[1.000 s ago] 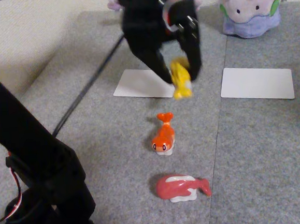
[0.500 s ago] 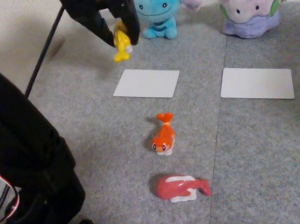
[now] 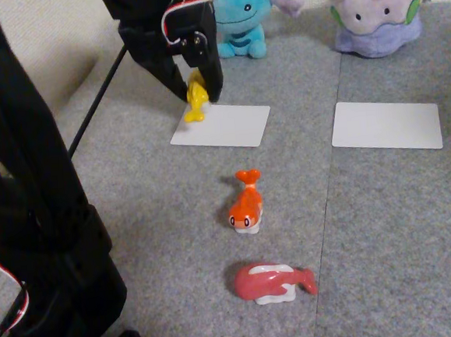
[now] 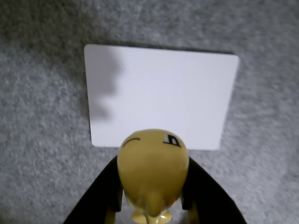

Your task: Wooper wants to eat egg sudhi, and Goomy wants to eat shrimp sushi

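Egg sudhi moved right and down to white card edge; fingers pinching it.

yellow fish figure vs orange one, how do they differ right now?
The yellow fish figure hangs in the tool, tail down, by the left edge of the white card before the blue plush; the orange figure lies free on the grey mat. The yellow one has a white patch; the orange has a white underside. Both are small, glossy and fork-tailed.
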